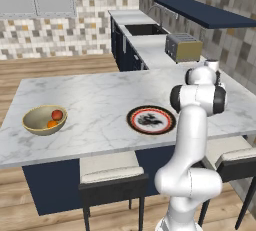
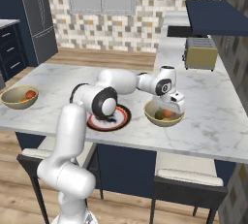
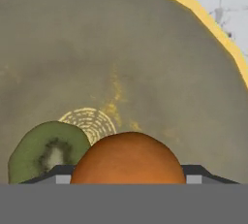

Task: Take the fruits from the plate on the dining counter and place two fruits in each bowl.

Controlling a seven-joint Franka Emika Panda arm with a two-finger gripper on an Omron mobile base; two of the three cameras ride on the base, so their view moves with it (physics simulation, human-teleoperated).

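Orange fruit (image 3: pixel 128 159) sits closest to the hand camera, between the gripper's (image 2: pixel 170 113) dark tips, beside a green fruit (image 3: pixel 48 151) cut to show a pale core. Both lie inside the right tan bowl (image 2: pixel 154 118) on the white marble dining counter (image 1: pixel 95 100), in a kitchen with mosaic tiled walls and wood flooring. The dark-rimmed plate (image 1: pixel 134 120) holds no fruit. The left bowl (image 1: pixel 31 120) contains a red fruit (image 1: pixel 57 114) and another orange one (image 1: pixel 52 123). Jaws stand partly apart around the orange fruit; whether they grip it cannot be told.
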